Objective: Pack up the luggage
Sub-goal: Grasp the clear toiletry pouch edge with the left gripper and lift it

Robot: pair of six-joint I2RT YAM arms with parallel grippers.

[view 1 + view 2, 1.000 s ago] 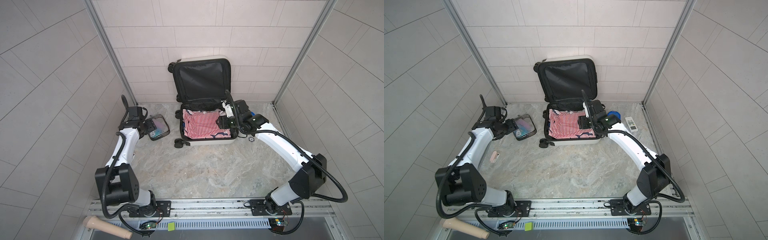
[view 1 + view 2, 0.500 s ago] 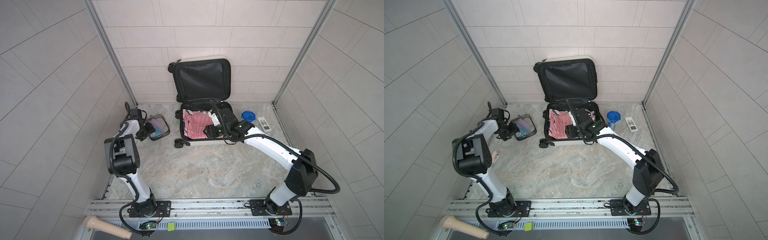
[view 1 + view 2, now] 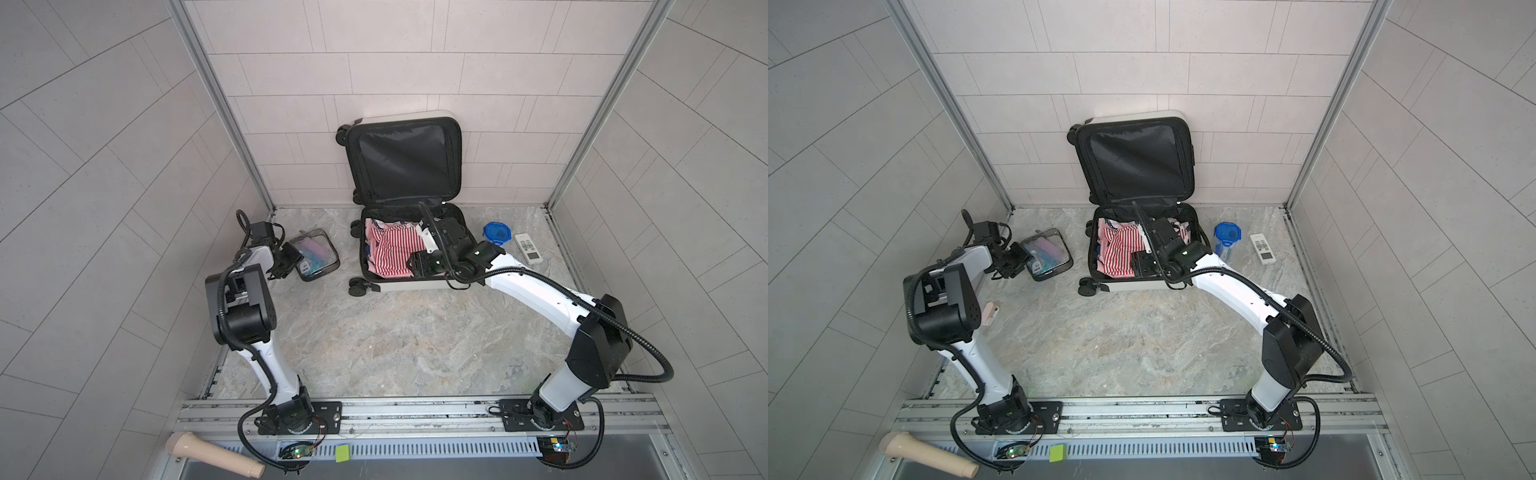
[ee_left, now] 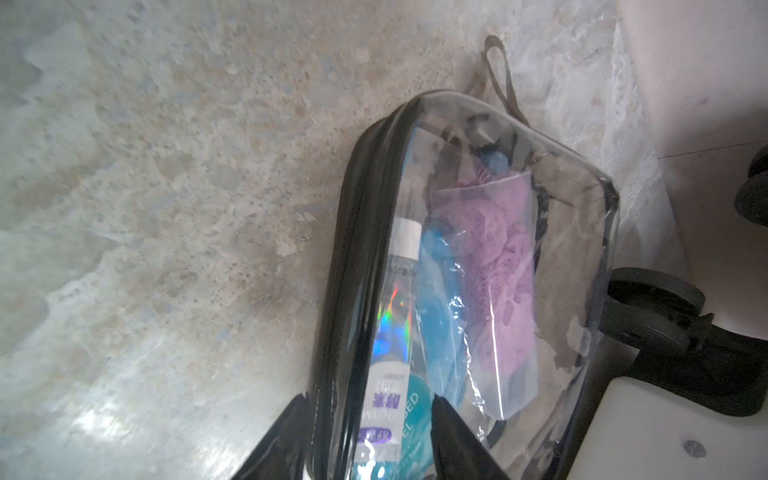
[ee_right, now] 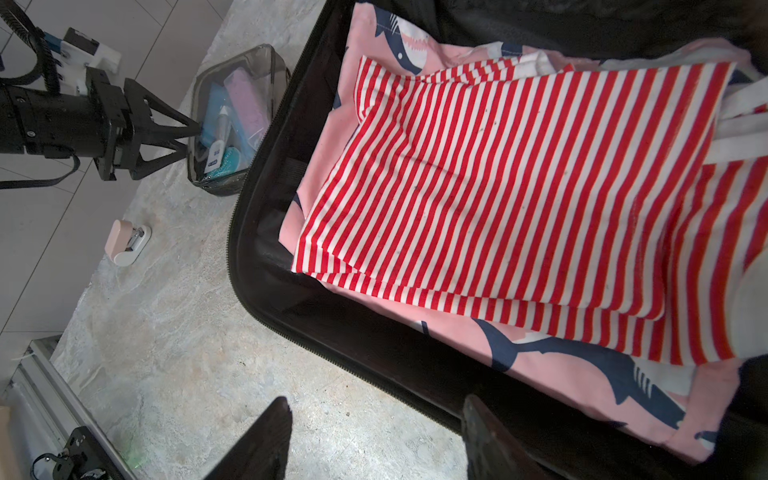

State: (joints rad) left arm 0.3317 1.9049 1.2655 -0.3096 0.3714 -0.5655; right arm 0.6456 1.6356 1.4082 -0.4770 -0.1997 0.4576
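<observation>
Left wrist view: straddling toiletry pouch (image 4: 478, 249) end, left gripper (image 4: 368, 415) half-spread, clamp unclear, for lift into luggage (image 4: 665, 432) alongside. Right gripper (image 5: 376, 415) empty, agape.

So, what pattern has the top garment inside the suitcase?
The top garment has red and white stripes, clearest in the right wrist view.

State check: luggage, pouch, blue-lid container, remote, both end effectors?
luggage: open, lid raised, striped garment inside.
toiletry pouch: on floor, outside luggage.
blue-lidded container: upright, lid on.
remote: lying flat on floor.
left end effector: astride pouch's end; grip unclear.
right end effector: open, empty.
</observation>
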